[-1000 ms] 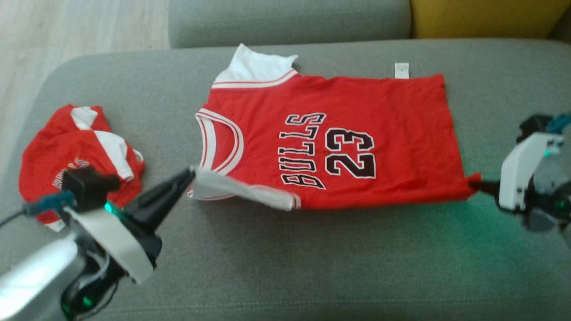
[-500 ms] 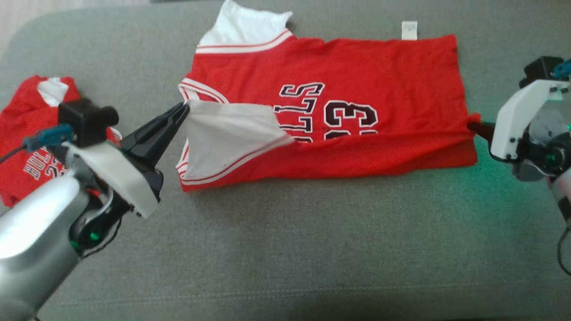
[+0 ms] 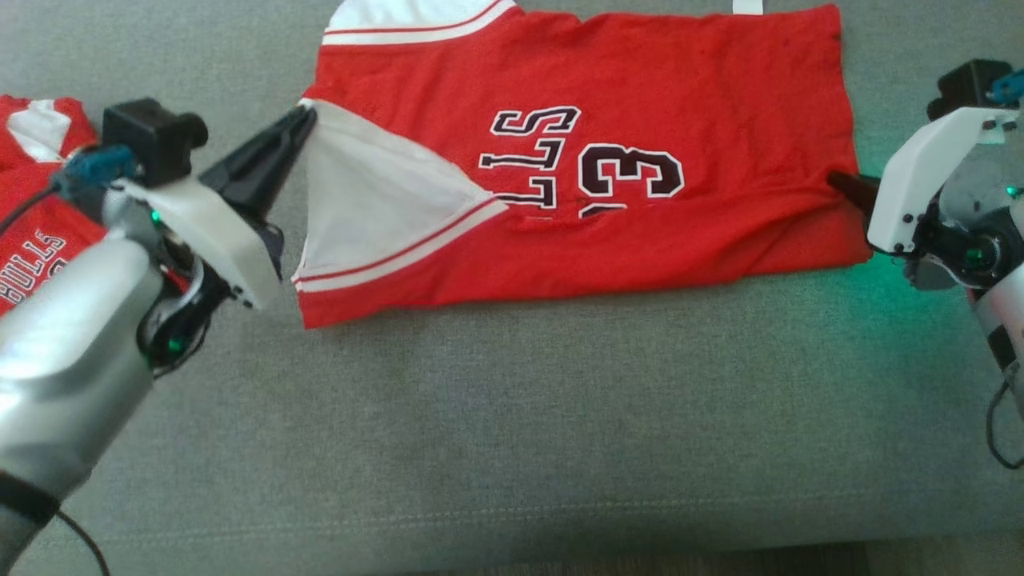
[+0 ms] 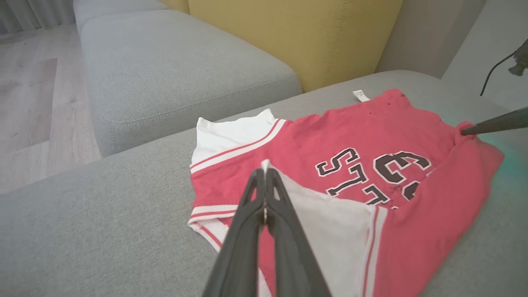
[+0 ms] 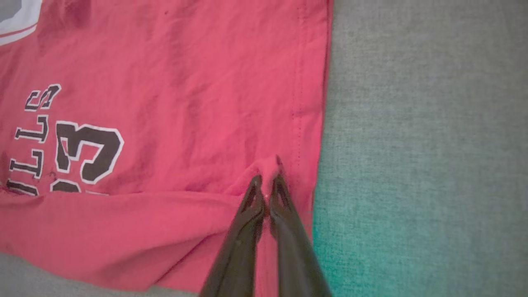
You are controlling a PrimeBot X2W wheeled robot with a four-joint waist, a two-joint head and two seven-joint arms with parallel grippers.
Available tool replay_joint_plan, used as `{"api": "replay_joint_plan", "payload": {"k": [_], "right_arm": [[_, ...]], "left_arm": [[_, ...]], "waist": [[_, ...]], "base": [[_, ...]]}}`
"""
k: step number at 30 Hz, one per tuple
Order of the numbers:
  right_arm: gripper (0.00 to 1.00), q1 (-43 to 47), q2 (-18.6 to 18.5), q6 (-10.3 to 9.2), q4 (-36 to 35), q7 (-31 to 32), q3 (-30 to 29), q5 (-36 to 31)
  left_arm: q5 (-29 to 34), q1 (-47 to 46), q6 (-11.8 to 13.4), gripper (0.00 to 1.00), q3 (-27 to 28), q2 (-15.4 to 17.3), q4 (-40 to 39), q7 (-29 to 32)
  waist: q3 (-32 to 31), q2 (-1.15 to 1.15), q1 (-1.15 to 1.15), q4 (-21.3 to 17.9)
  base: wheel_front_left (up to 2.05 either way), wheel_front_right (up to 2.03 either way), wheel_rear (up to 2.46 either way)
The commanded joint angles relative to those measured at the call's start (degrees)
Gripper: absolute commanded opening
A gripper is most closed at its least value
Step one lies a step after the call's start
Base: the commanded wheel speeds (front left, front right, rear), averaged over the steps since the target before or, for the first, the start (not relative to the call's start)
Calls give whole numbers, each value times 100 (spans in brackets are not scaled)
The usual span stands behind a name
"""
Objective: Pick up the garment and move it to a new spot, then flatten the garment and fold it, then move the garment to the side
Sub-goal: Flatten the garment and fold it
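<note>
1. The garment (image 3: 640, 96), a red jersey with white trim and dark lettering, lies spread lengthwise on the grey sofa seat (image 3: 512, 416). Its neck end is toward the robot's left and its hem end toward the right.
2. The left fingers (image 3: 264, 164) are pressed together on a corner of the white sleeve panel at the neck end. In the left wrist view a tip of white cloth pokes out just beyond the left fingers (image 4: 251, 206).
3. The right fingers (image 3: 852, 188) are closed on a small bunch of red cloth at the hem edge. The right wrist view shows the fabric puckered up between the tips of the right fingers (image 5: 249, 218).
4. Between the two pinch points, the near long edge of the garment (image 5: 185, 82) is turned over onto itself. The fold covers the lower part of the lettering and number.
5. A small white tag (image 4: 361, 95) sticks out from the far edge of the garment (image 4: 338, 136).
6. A second red jersey (image 3: 32, 240) lies crumpled on the seat behind the left arm, well apart from the garment.
7. Beyond the seat (image 4: 103, 214) stand another grey cushion (image 4: 173, 62) and a yellow cushion (image 4: 288, 37), with wooden floor (image 4: 24, 103) to the side.
8. A green glow tints the seat (image 5: 412, 123) beside the hem.
</note>
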Motion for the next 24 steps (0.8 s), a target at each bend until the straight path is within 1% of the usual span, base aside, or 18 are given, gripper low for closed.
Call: {"api": "replay_joint_plan", "payload": {"k": [1, 2, 3, 5, 6, 9, 11, 14, 16, 19, 22, 24], "right_arm": [[100, -142, -36, 39, -93, -93, 11, -21], [100, -152, -23, 39, -53, -161, 9, -35], [100, -160, -6, 39, -27, -255, 7, -52], [100, -152, 45, 39, 50, -422, 2, -67], [100, -135, 62, 39, 73, -524, 19, -92], [100, -67, 46, 39, 51, -1028, 152, -305], [100, -3, 49, 39, 10, -1493, 183, -403], [100, 117, 59, 39, -46, -2291, 125, -489], [100, 225, 62, 39, -90, -2843, 78, -573], [100, 501, 177, 39, -121, -3562, -81, -556], [100, 823, 293, 39, -135, -4195, -127, -714], [100, 1036, 362, 39, -110, -4598, -170, -896]], "left_arm": [[52, -316, 3, 0, 221, 184, 43, -63], [128, -356, 8, 96, 180, 127, 202, -70], [185, -384, 22, 100, 143, 63, 359, -75], [229, -410, 92, 100, 137, -77, 644, -92], [232, -415, 168, 100, 182, -150, 764, -110], [148, -380, 492, 100, 512, -364, 1017, -160], [160, -337, 740, 100, 876, -461, 992, -172], [319, -41, 1084, 100, 1655, -598, 605, -175], [502, 296, 1254, 100, 2152, -703, 261, -176], [1051, 869, 1507, 100, 2741, -823, -324, -176], [1396, 1557, 1649, 100, 3287, -1129, -903, -176], [1617, 2011, 1675, 100, 3597, -1363, -1243, -177]], "waist": [[11, 0, -1, -10], [10, 0, -1, -15], [5, 0, -1, -20], [-26, 0, -1, -23], [-53, 0, -1, -21], [-152, 0, -1, -8], [-237, 0, -1, 4], [-420, 0, -1, 36], [-565, 0, -1, 54], [-812, 0, -1, 65], [-1025, 0, -1, 73], [-1173, 0, -1, 82]], "base": [[0, 0, 0], [0, 0, 0], [0, 0, 0], [0, 0, 0], [0, 0, 0], [0, 0, 0], [0, 0, 0], [0, 0, 0], [0, 0, 0], [0, 0, 0], [0, 0, 0], [0, 0, 0]]}}
